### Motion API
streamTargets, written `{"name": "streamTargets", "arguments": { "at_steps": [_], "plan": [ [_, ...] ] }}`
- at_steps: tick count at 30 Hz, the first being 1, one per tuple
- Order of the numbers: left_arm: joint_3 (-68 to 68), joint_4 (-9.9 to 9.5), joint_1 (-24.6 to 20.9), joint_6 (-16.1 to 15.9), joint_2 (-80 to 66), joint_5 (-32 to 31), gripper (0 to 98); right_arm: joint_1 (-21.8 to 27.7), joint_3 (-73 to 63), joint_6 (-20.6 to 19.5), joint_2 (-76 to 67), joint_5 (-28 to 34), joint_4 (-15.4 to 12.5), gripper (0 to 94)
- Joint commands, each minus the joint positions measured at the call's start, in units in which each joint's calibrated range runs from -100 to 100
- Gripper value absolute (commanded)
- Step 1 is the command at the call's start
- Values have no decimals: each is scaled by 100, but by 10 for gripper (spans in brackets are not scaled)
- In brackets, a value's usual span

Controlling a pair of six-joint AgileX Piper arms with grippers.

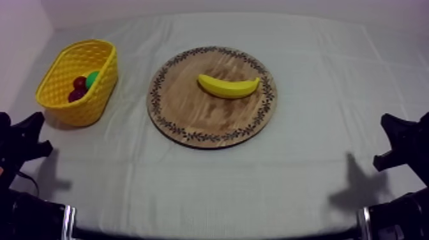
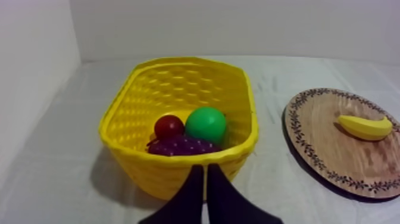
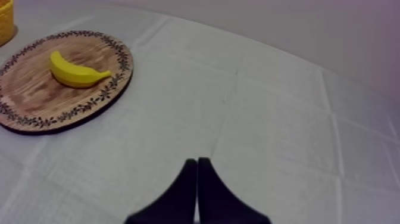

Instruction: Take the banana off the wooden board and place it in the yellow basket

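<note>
Both jaws are pressed together into a narrow wedge and hold nothing: the left jaws just in front of the yellow basket, the right jaws above the surface. The banana lies on the wooden board, at the centre of the top view.

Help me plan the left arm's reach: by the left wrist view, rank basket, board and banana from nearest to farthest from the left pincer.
1. Yellow basket, directly ahead of the left pincer.
2. Wooden board, beside the basket.
3. Banana, lying on the board.
</note>
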Motion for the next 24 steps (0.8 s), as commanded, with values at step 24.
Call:
{"name": "streamTargets", "arguments": {
  "at_steps": [24],
  "plan": [
    [-12, -9, 2, -211, 0, 6, 0, 0, -3, 0, 0, -1, 2, 3]
  ]
}}
